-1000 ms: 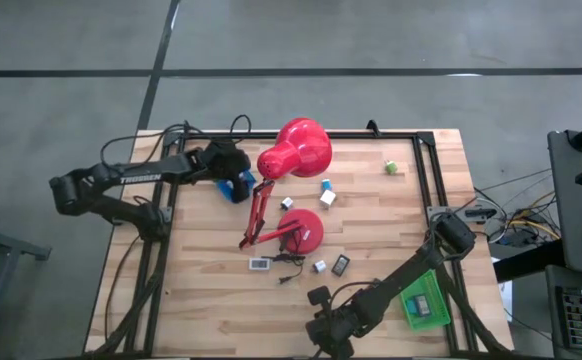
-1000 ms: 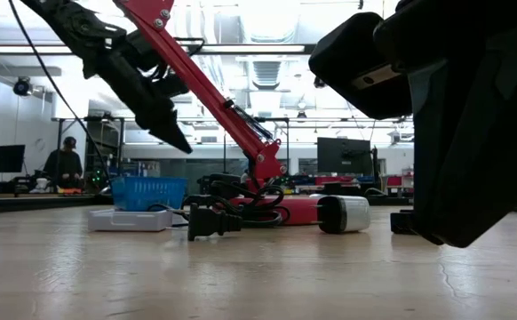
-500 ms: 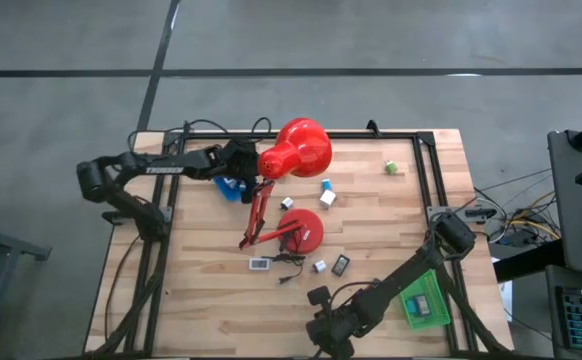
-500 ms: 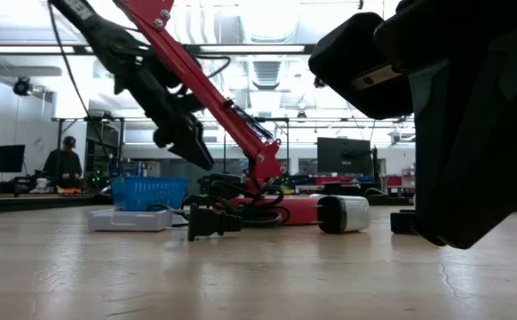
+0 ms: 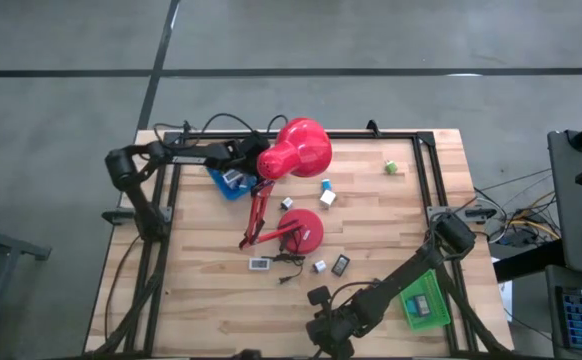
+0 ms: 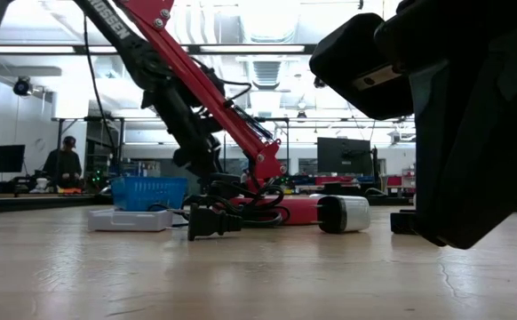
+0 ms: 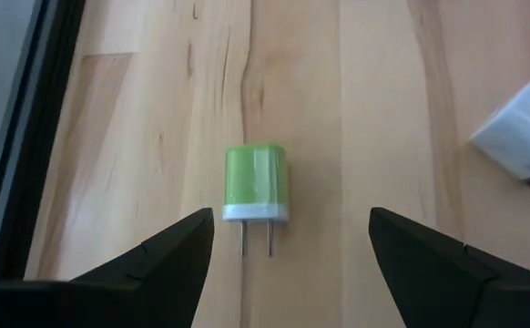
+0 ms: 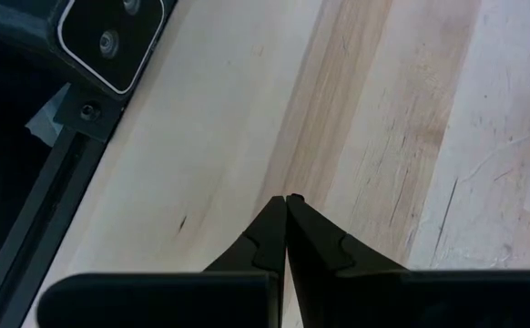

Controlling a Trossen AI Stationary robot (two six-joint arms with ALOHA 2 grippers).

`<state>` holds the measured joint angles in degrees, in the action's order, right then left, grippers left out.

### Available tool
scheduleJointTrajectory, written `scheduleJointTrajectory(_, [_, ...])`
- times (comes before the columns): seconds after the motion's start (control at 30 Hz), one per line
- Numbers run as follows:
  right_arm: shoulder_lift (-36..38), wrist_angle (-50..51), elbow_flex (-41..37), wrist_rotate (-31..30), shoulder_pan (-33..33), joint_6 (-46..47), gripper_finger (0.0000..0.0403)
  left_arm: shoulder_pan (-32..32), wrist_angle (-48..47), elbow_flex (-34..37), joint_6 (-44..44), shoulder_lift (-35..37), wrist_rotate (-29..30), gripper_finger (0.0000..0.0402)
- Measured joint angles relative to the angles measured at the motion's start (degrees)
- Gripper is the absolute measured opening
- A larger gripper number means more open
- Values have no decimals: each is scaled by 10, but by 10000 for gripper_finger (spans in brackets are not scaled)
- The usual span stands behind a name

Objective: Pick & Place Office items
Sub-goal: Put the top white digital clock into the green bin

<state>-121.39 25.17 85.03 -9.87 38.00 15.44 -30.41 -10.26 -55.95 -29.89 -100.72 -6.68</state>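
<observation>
In the last second I am swinging the left arm in from the left edge of the surface (image 5: 391, 260), so the left gripper (image 5: 243, 162) is now hanging by the blue tray (image 5: 221, 186) beside the lamp (image 5: 296, 150), fingers spread and carrying nothing. Its wrist view is showing a green plug (image 7: 257, 187) lying flat on the wood ahead, untouched, so I am judging a pick is being lined up while the other items (image 5: 328, 197) are lying scattered around the lamp. The right gripper (image 8: 286, 205) is waiting at the front edge, pressed together.
</observation>
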Motion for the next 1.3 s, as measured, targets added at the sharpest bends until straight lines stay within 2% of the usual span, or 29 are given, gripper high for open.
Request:
scheduleJointTrajectory(0.37, [0, 0, 0, 0, 0, 0, 8, -36, -1, -8, -42, -25, -30, 293])
scheduleJointTrajectory(0.57, [0, 0, 0, 5, 0, 0, 8, -58, 8, -8, -43, -25, -99, 293])
scheduleJointTrajectory(0.77, [0, 0, 0, 8, -2, 0, 8, -60, 23, -14, -37, -25, -119, 293])
scheduleJointTrajectory(1.03, [0, 1, 0, 10, -3, 0, 8, -60, 3, -47, -26, -52, -116, 294])
scheduleJointTrajectory(1.3, [0, 3, 0, 11, -3, 7, 8, -61, -62, -95, -38, -98, -83, 294])
